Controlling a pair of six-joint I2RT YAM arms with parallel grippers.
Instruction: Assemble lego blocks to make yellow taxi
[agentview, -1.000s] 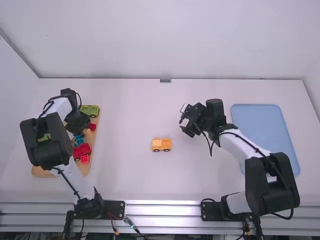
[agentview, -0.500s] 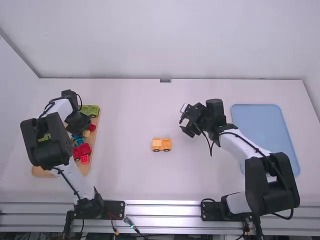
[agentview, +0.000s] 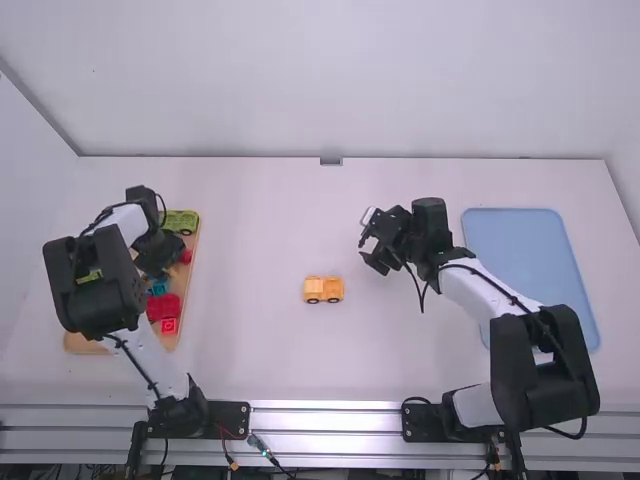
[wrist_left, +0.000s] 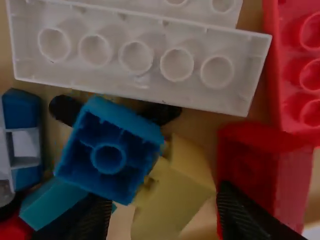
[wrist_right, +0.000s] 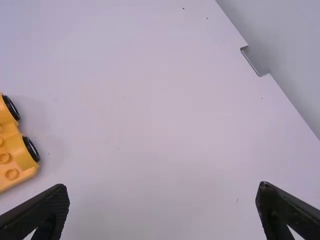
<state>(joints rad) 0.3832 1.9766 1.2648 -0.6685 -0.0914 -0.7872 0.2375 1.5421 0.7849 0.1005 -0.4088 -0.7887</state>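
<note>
Fingers, left gripper (agentview: 152, 266): apart, above the wooden tray (agentview: 85, 343), a yellow block (wrist_left: 172, 202) showing between them
Fingers, right gripper (agentview: 374, 252): apart, over the white table (agentview: 300, 360)
Beside yellow block: blue block (wrist_left: 107, 150), red block (wrist_left: 265, 170)
Yellow wheeled base (agentview: 323, 289): on the table, between the grippers
Blue panel (agentview: 530, 255): beyond the right gripper, at the table's right

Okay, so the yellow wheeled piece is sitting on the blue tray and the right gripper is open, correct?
Not quite: the yellow wheeled piece is on the white table, left of the blue tray, as the high view shows. The right gripper is open.
</note>
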